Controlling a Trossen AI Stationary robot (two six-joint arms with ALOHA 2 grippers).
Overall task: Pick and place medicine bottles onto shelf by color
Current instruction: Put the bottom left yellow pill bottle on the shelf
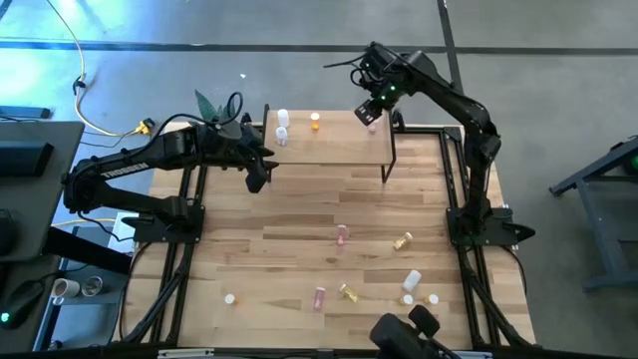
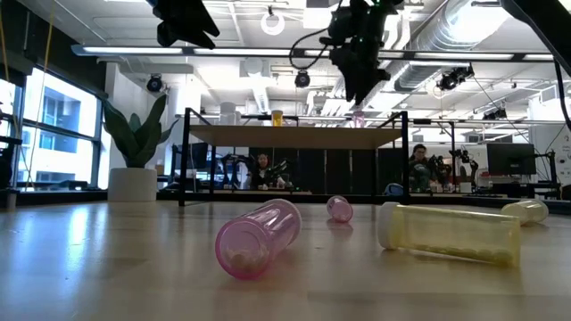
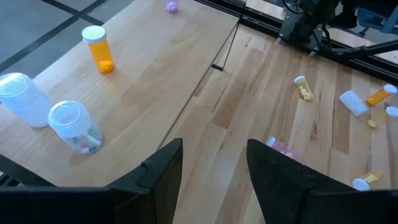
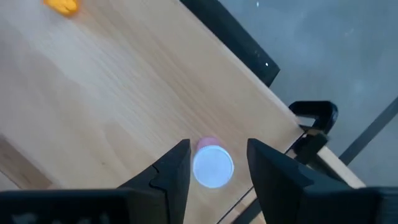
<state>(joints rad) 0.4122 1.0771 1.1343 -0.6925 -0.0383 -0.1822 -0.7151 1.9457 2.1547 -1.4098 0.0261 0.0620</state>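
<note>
Right gripper (image 4: 214,165) hangs over the right end of the shelf (image 1: 339,145), fingers parted around a pink bottle (image 4: 212,165) that stands upright on the board; a gap shows on each side of its white cap, so the fingers bracket it without gripping. Left gripper (image 3: 211,168) hovers just off the shelf's front left edge, fingers apart with nothing between them. On the shelf's left end stand two white bottles (image 3: 74,127), close together; an orange bottle (image 3: 99,50) stands upright nearer the middle, well apart from the pink one. On the tabletop (image 1: 279,229) in front of the shelf the remaining bottles lie scattered: a pink one (image 1: 342,234) near the centre, another pink one (image 1: 320,297) nearer the front edge, a yellow one (image 1: 403,240) to the right, and a loose cluster of white and yellow ones (image 1: 414,287) toward the front right. A potted plant (image 2: 134,147) stands beyond the shelf's left end.
</note>
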